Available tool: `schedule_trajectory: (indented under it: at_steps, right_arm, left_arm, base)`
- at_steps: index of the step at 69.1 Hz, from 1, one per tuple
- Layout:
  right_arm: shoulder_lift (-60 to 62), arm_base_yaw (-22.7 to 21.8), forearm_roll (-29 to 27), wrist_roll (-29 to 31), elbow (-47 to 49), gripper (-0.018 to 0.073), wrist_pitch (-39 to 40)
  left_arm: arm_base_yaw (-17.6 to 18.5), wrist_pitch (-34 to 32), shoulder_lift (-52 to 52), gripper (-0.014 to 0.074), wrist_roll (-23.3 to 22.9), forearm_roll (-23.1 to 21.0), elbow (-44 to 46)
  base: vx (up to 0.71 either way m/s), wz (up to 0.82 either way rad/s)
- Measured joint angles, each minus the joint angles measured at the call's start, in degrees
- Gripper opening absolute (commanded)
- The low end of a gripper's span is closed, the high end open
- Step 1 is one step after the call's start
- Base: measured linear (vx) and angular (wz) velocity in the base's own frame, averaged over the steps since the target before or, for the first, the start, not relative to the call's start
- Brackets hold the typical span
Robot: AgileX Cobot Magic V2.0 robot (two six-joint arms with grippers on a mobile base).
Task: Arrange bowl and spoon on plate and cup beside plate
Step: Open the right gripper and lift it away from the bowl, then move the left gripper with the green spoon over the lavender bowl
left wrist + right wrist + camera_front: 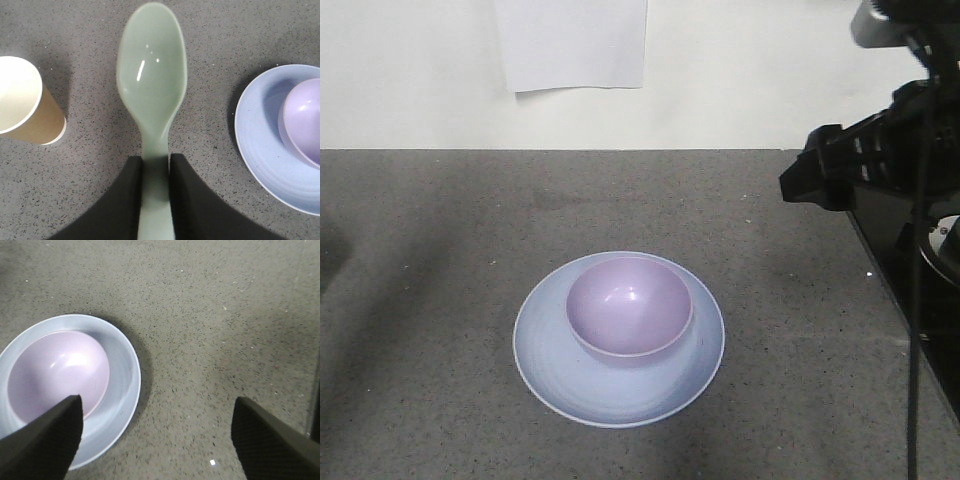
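Presently, left fingers [125, 200] clamp the spoon [152, 75], probably airborne, near the plate [257, 150]; right fingers [45, 440] stand apart. Lay it level on the plate beside the bowl [305, 120].

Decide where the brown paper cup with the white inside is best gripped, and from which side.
Probably the side wall of the brown paper cup, just below its rim, approached level from the side: it seems to stand upright, and its tapering wall suits jaws closing across it. The open right gripper is free.
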State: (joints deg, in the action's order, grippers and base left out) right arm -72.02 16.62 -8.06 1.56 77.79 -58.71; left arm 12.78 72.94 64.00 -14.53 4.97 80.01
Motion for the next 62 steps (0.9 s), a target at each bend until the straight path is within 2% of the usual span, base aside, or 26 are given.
schedule_trajectory:
  at_steps: [9,17,31,47,56,62]
  right_arm:
    - [4.51,0.0,0.95,0.0,-0.12,0.059,-1.8]
    - [6.42,0.0,1.72,0.0,-1.02,0.059,-1.93]
    - [6.77,0.0,1.77,0.0,-3.58,0.059,-2.05]
    - [6.77,0.0,1.77,0.0,-4.09,0.059,-2.1]
    - [6.77,0.0,1.77,0.0,-4.09,0.059,-2.1]
    - [6.77,0.0,1.77,0.0,-4.09,0.059,-2.1]
  left_arm:
    - [0.0,0.0,0.0,-0.0006,1.16,-0.05,0.0]
    - [0.0,0.0,0.0,-0.0006,4.49,-1.65,0.0]
    - [0.0,0.0,1.74,-0.0008,11.37,-9.26,0.0]
    - [0.0,-0.68,10.06,-0.0008,19.28,-16.68,0.21]
    - [0.07,-0.56,15.05,-0.0008,22.99,-20.45,3.61]
    - [1.1,-0.56,18.06,-0.0008,24.53,-21.22,7.19]
  base:
    - [0.0,0.0]
    - [0.0,0.0]
    - [0.0,0.0]
    - [0.0,0.0]
    - [0.0,0.0]
    - [0.0,0.0]
